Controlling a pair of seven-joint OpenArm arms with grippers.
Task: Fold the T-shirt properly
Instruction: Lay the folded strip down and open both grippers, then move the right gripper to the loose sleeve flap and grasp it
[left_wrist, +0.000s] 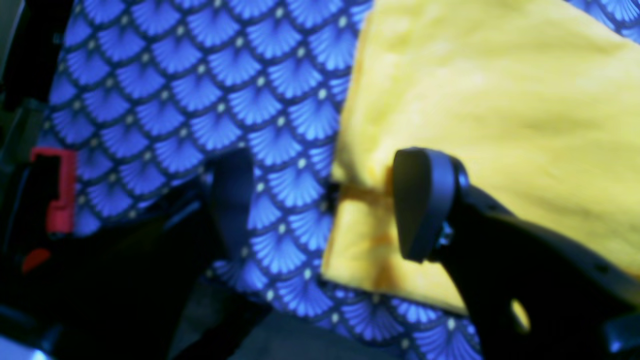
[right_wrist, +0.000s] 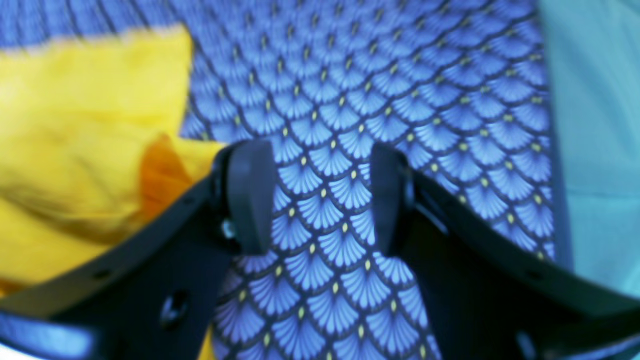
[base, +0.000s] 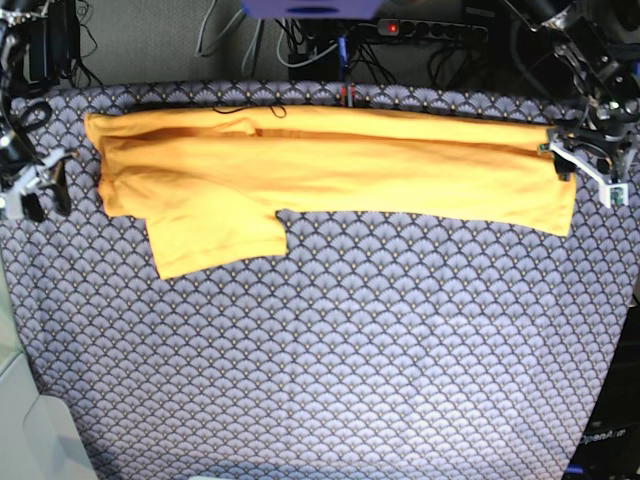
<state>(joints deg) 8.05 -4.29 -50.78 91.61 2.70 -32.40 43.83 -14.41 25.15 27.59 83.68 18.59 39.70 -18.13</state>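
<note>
The yellow-orange T-shirt lies in a long folded band across the far part of the table, with one sleeve sticking out toward the front at the left. My left gripper hovers at the band's right end. In the left wrist view it is open, and the T-shirt has a corner lying below, beside the right finger. My right gripper stands just off the left end. It is open over the patterned cloth, with the T-shirt to its right.
A blue scallop-patterned cloth covers the whole table. Cables and a power strip run behind the far edge. A red clamp shows at the table's side. A pale surface borders the cloth beside the right gripper.
</note>
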